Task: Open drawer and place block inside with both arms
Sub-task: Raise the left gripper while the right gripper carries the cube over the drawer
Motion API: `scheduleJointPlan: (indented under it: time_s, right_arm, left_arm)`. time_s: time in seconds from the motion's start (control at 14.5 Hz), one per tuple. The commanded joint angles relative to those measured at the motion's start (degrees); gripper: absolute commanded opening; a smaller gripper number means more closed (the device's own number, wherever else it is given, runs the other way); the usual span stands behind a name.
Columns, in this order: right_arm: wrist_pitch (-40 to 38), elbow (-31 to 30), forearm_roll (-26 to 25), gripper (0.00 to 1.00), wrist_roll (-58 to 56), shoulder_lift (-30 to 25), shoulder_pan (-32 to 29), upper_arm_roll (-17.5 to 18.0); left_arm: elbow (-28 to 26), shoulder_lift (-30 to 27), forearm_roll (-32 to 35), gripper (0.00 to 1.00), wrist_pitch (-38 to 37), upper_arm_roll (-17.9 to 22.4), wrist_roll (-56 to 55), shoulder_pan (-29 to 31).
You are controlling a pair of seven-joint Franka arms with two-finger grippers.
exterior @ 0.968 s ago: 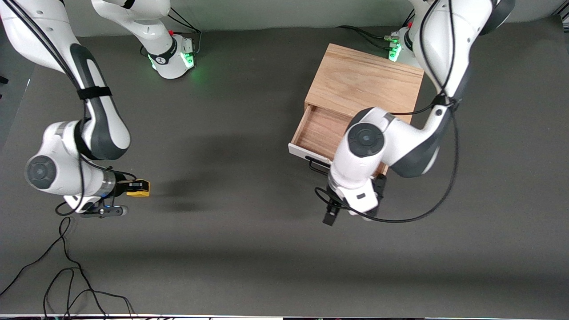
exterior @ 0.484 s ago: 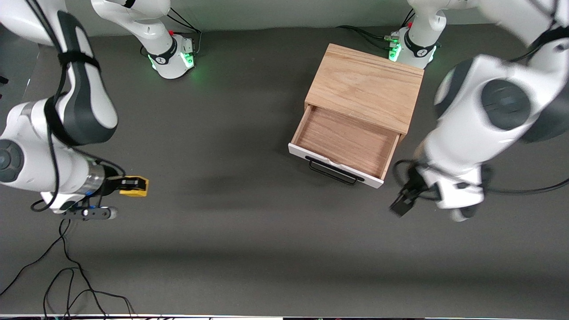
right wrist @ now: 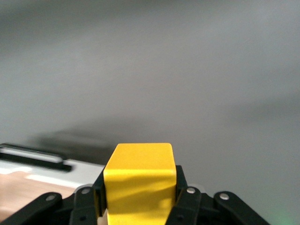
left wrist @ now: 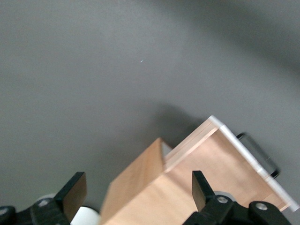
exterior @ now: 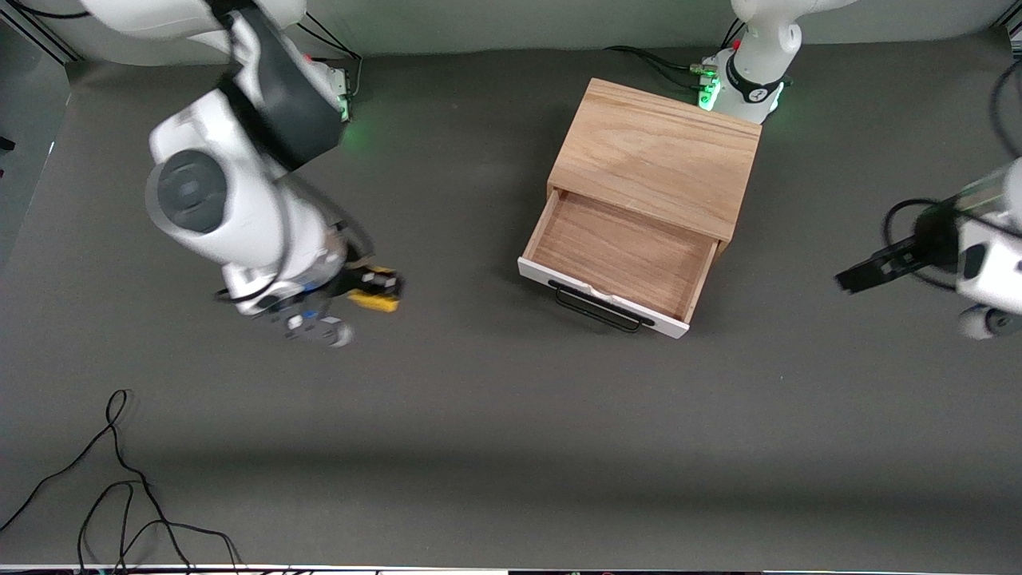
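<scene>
Right end effector [exterior: 382, 289] clamped on block [exterior: 375, 299] over bare counter [exterior: 479, 447], left end effector [exterior: 858, 278] spread apart, idle; risk: early release misses open drawer [exterior: 623, 255].

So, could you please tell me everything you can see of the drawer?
The drawer is pulled out of a light oak box that stands near the left arm's base. It has a white front panel, a black wire bar handle and a brown wooden inside, which holds nothing. It sits level, its front turned toward the front camera. No gripper touches it; the left wrist view shows its side and handle from above.
</scene>
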Motion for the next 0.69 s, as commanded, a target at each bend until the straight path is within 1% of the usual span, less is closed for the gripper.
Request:
scheduleJointPlan:
  time_s: [0.0,0.14,0.21,0.28,0.41,0.55,0.62]
  right_arm:
    - [-0.4,11.9,-0.7,0.0,11.5,7.4,8.8,-0.1]
    - [4.8,13.0,-1.3,0.0,17.9,8.8,14.7,-0.4]
    - [7.5,13.0,-3.1,0.0,20.7,9.6,17.4,-0.4]
    - [9.7,13.0,-5.9,0.0,23.2,10.9,19.8,-0.4]
    - [14.4,13.0,-9.8,0.0,27.6,14.0,24.1,-0.5]
    - [17.9,13.0,-13.8,0.0,30.6,17.5,26.3,-0.5]
    - [18.9,13.0,-14.9,0.0,30.7,19.2,27.2,-0.5]
  left_arm:
    - [-10.5,-8.9,-1.0,1.0,-0.1,0.5,15.0,3.3]
    - [-16.9,-13.7,-1.0,1.0,2.4,0.5,20.6,5.0]
    - [-18.6,-15.1,-1.0,1.0,3.1,0.5,21.4,5.0]
    - [-19.1,-15.5,-0.7,1.0,3.3,0.5,21.5,4.9]
    - [-19.3,-15.5,-0.3,1.0,3.7,0.5,21.5,5.0]
    - [-19.5,-15.1,0.0,1.0,5.0,0.5,21.6,5.0]
    - [-20.3,-15.3,0.0,1.0,5.4,0.5,22.2,4.9]
